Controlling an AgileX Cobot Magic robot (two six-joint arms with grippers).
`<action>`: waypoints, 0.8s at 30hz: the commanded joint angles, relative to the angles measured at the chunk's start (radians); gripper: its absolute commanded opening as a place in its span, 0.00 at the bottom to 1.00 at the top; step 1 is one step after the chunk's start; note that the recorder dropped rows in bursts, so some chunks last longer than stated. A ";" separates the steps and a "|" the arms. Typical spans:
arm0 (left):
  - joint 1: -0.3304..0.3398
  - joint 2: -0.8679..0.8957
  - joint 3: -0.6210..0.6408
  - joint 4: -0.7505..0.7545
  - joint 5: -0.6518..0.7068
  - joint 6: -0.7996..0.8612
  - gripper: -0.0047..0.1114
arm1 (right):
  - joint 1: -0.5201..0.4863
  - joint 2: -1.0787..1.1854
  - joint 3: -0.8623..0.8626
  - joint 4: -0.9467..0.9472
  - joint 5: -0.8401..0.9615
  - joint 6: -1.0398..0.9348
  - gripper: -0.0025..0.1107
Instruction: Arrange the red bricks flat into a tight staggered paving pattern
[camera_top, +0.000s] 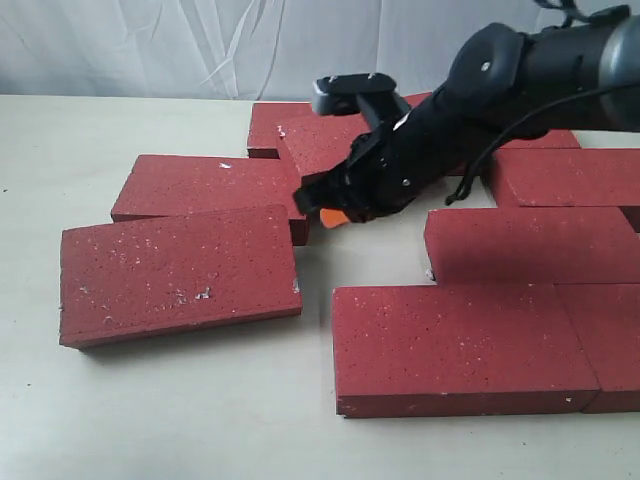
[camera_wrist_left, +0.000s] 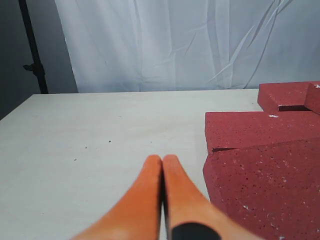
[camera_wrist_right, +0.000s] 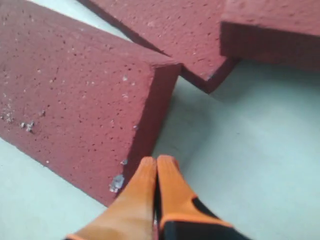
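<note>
Several red bricks lie flat on the pale table. In the exterior view one brick (camera_top: 175, 272) is at the front left, another (camera_top: 205, 185) sits behind it, and a tilted brick (camera_top: 325, 145) rests partly over the back ones. More bricks (camera_top: 460, 345) (camera_top: 530, 240) sit close together on the right. My right gripper (camera_top: 328, 214) (camera_wrist_right: 157, 161) is shut and empty, with its orange tips well above the table near the short end of the front left brick (camera_wrist_right: 75, 100). They do not touch it. My left gripper (camera_wrist_left: 161, 160) is shut and empty over bare table, left of a brick (camera_wrist_left: 270, 185).
A white curtain (camera_top: 200, 45) hangs behind the table. The right arm (camera_top: 520, 80) reaches in from the upper right over the back bricks. A bare gap of table (camera_top: 370, 250) lies between the left and right groups. In the left wrist view a black stand (camera_wrist_left: 32, 50) rises behind the table.
</note>
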 joint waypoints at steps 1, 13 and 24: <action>0.003 -0.005 0.004 0.000 -0.004 -0.001 0.04 | -0.138 -0.068 -0.005 -0.018 0.088 0.020 0.02; 0.003 -0.005 0.004 0.000 -0.004 -0.001 0.04 | -0.287 -0.112 -0.005 -0.068 0.140 0.018 0.02; 0.003 -0.005 0.004 0.000 -0.004 -0.001 0.04 | -0.287 -0.112 -0.005 -0.059 0.166 0.016 0.02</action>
